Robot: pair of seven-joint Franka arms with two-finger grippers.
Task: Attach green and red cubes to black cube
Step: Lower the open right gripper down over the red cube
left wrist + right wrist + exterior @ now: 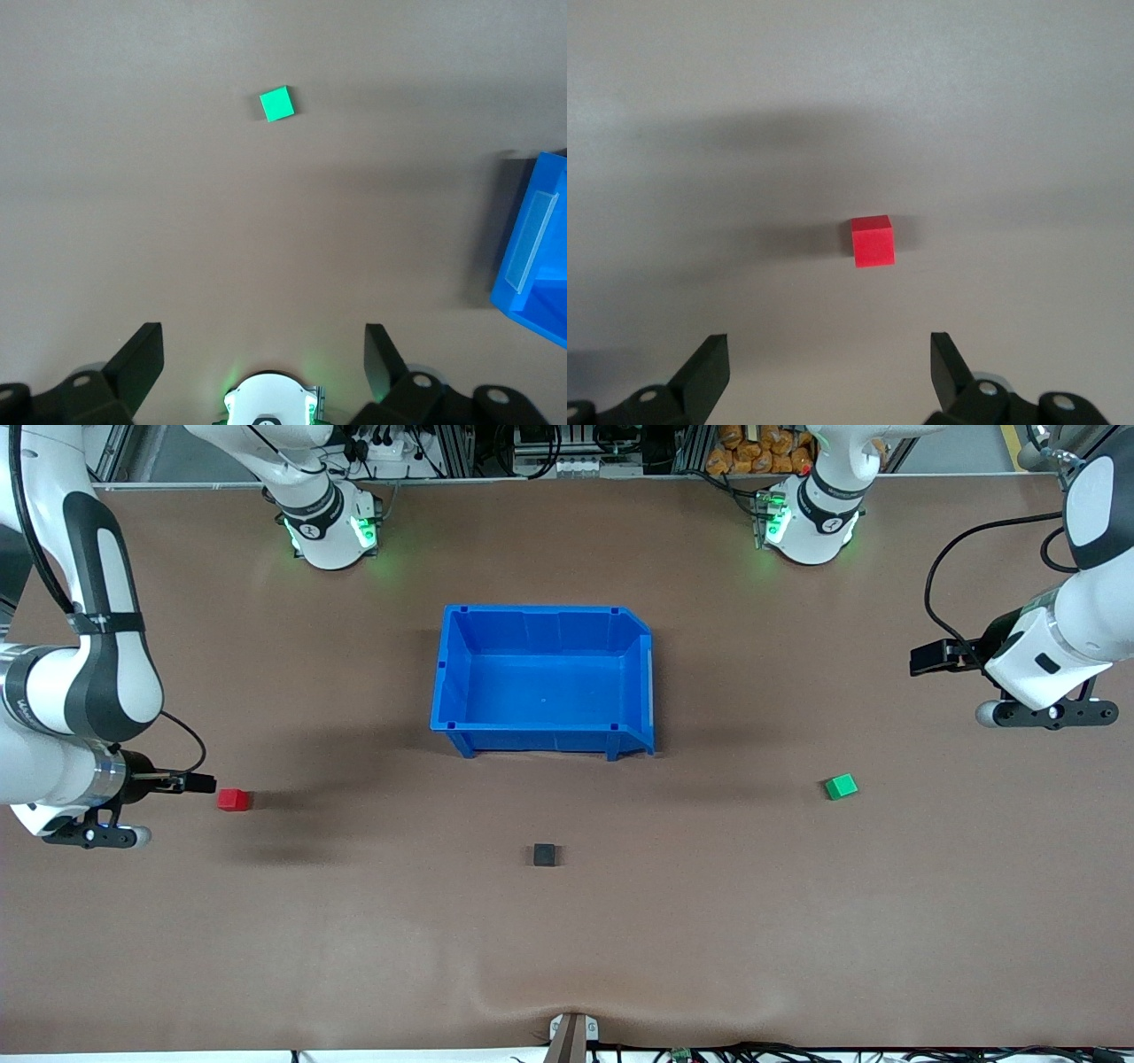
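A blue bin [545, 682] sits at the middle of the brown table [709, 921], a little above centre in the front view, and the three small cubes lie below it in the frame, well apart from one another. The black cube [545, 856] rests alone just below centre, nearer the front camera than the bin. The red cube [234, 800] is at the left of the frame, toward the right arm's end of the table; the green cube [841, 786] is at the right, toward the left arm's end. The right gripper [826, 361] hangs at the left edge of the front view, close beside the red cube — its fingers spread wide, nothing between them, the cube lying apart on the table ahead. The left gripper [263, 352] is at the right edge of the frame, above the green cube in the picture and well apart from it — also wide open and holding nothing.
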